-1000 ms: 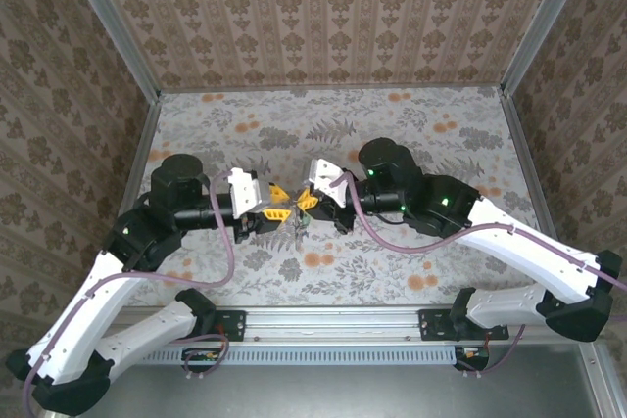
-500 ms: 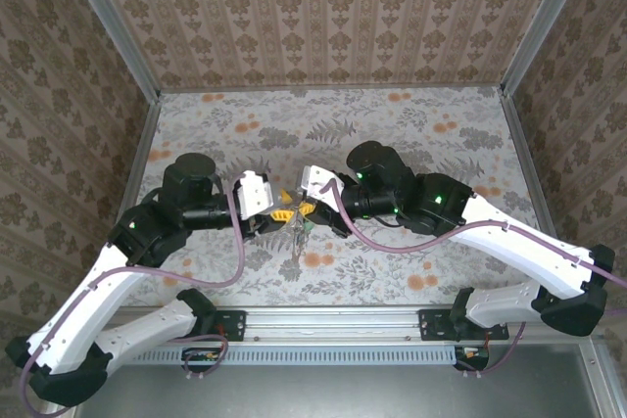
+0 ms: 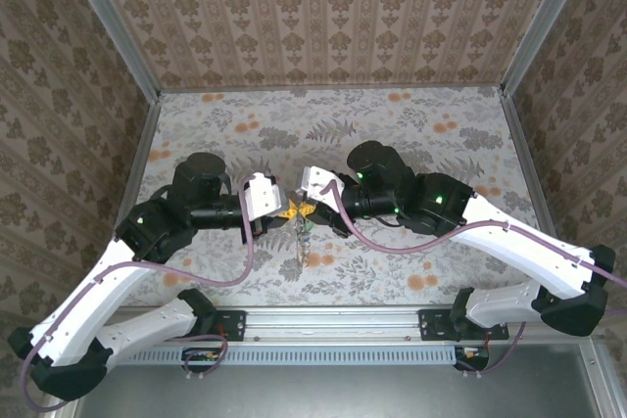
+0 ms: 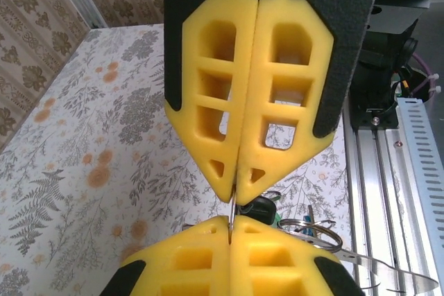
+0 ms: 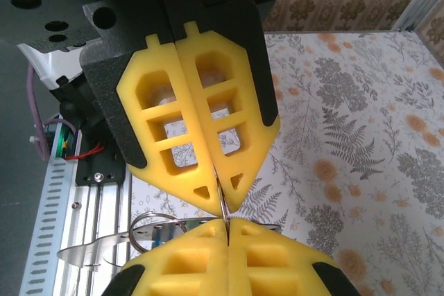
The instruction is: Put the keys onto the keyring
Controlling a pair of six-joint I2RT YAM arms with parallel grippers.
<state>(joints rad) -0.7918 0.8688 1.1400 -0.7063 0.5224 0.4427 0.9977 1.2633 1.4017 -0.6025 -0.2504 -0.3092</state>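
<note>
1. Now the left gripper and the right gripper meet tip to tip in the middle of the top view, above the flowery table.
2. The left gripper's jaws are squeezed fully together. In its own camera, a thin grey wire goes in at the tips.
3. The right gripper's jaws are squeezed fully together too. The same thin wire goes into them from the other side.
4. That wire looks like part of the keyring, but it is too thin to be sure. A separate ring shows in the lower left of the right wrist view.
5. The keys hang just under the two tips in the top view. A dark one shows low in the left wrist view.
6. I think this step is holding the ring steady with both grippers. No key is being fed on yet.
7. Next, one gripper would need to let go, pick up a key, and slide its hole onto the wire. That takes slow, careful aiming.
</note>
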